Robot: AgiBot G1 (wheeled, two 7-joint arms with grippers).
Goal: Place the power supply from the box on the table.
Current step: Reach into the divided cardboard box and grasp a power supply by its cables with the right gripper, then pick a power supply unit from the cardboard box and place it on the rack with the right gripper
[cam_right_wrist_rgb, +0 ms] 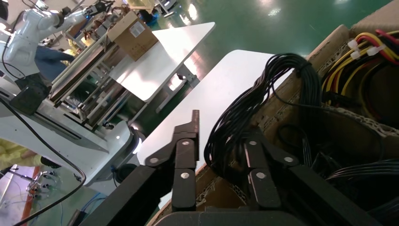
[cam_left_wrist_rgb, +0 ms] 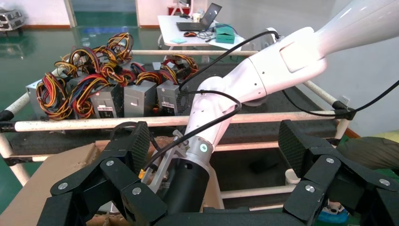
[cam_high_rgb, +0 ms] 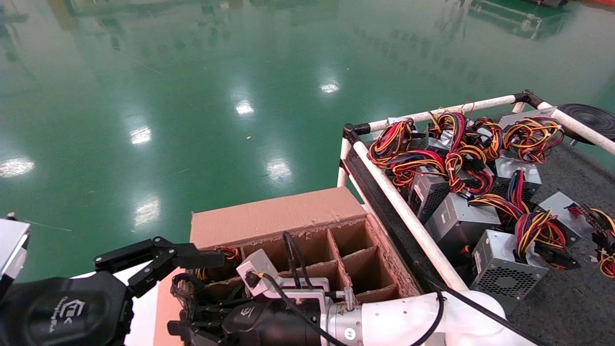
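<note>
Glossy green floor (cam_high_rgb: 192,96) with light reflections

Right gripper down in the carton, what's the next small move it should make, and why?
Probably close on the black cable bundle and test a short lift. The right gripper sits at the cardboard box's near-left cell with its jaws apart around those cables, nothing gripped yet. The left gripper hovers open beside the box. Whether the cables alone will carry the power supply can't be judged, so lift slowly.
</note>
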